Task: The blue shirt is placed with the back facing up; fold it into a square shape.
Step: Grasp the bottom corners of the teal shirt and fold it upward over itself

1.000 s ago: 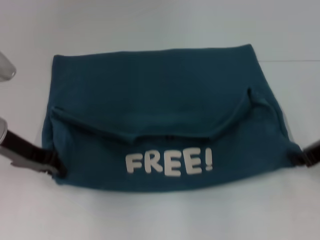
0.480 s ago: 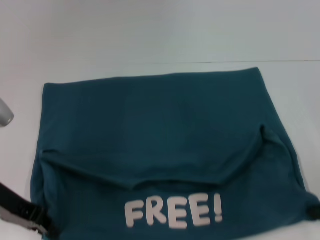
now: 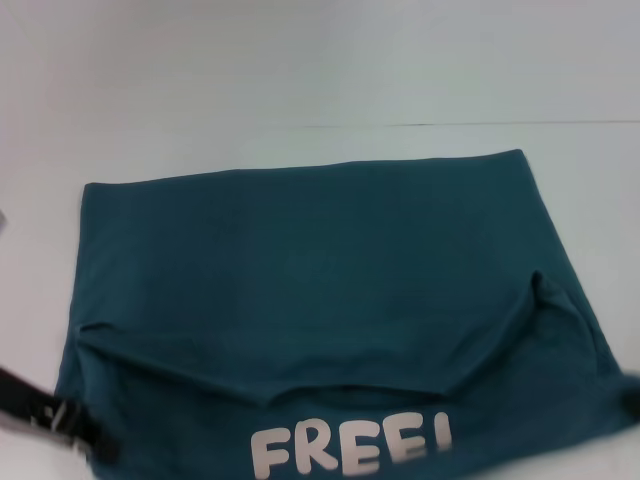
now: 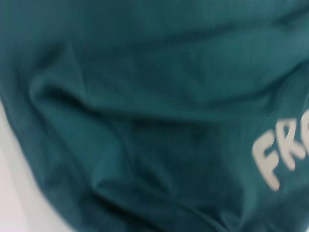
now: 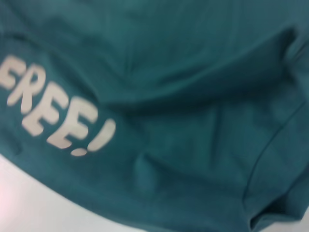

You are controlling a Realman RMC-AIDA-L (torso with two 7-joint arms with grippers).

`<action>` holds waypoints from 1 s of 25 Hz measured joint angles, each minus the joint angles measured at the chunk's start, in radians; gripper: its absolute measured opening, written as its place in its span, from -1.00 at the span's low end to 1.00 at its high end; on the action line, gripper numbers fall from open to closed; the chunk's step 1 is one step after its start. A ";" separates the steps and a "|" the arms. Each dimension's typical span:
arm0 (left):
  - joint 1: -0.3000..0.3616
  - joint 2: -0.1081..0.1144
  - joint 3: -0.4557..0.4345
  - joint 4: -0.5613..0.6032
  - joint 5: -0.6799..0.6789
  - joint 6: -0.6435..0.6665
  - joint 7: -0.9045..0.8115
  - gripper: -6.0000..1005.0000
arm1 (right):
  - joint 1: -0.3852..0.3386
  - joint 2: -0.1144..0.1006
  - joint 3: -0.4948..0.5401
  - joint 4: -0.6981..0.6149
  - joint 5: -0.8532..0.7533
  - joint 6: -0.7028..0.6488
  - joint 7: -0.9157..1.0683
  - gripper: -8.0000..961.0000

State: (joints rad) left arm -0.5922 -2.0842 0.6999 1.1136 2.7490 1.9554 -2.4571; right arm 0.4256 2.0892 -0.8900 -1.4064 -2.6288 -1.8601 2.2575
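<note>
The blue shirt (image 3: 320,260) lies folded on the white table, its near flap turned over so the white "FREE!" lettering (image 3: 350,450) faces up at the near edge. My left gripper (image 3: 92,445) is at the shirt's near left corner and shut on it, with the cloth covering its tips. My right gripper (image 3: 631,400) is just in view at the near right corner, where the cloth bunches toward it. The left wrist view (image 4: 145,96) and the right wrist view (image 5: 193,96) are filled with the shirt's wrinkled cloth and parts of the lettering.
The white table (image 3: 300,70) stretches bare beyond the shirt's far edge and to its left. A faint seam line (image 3: 480,124) crosses the table at the back right.
The whole shirt has slid toward me, with both grippers at its near corners. The lettering is now right at the near edge of the head view.
</note>
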 joint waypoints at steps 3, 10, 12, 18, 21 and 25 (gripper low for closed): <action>-0.004 0.012 -0.049 0.057 -0.048 0.003 0.008 -0.70 | 0.033 -0.008 0.111 -0.024 0.027 -0.007 -0.006 -0.83; -0.037 0.046 -0.094 0.086 -0.179 -0.103 0.009 -0.71 | 0.136 -0.030 0.294 -0.035 0.112 0.020 0.000 -0.83; -0.052 0.047 -0.094 0.081 -0.194 -0.163 0.010 -0.71 | 0.162 -0.027 0.290 -0.032 0.108 0.054 0.013 -0.83; -0.090 0.043 -0.079 0.059 -0.204 -0.372 0.012 -0.71 | 0.220 -0.016 0.224 0.018 0.079 0.245 0.074 -0.83; -0.115 0.040 -0.070 -0.006 -0.212 -0.523 0.023 -0.71 | 0.239 -0.016 0.156 0.092 0.068 0.402 0.106 -0.83; -0.146 0.051 -0.043 -0.133 -0.200 -0.716 0.040 -0.71 | 0.281 -0.016 0.073 0.232 0.031 0.597 0.129 -0.83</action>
State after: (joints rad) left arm -0.7379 -2.0327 0.6569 0.9803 2.5485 1.2389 -2.4175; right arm 0.7070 2.0736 -0.8167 -1.1747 -2.5975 -1.2634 2.3864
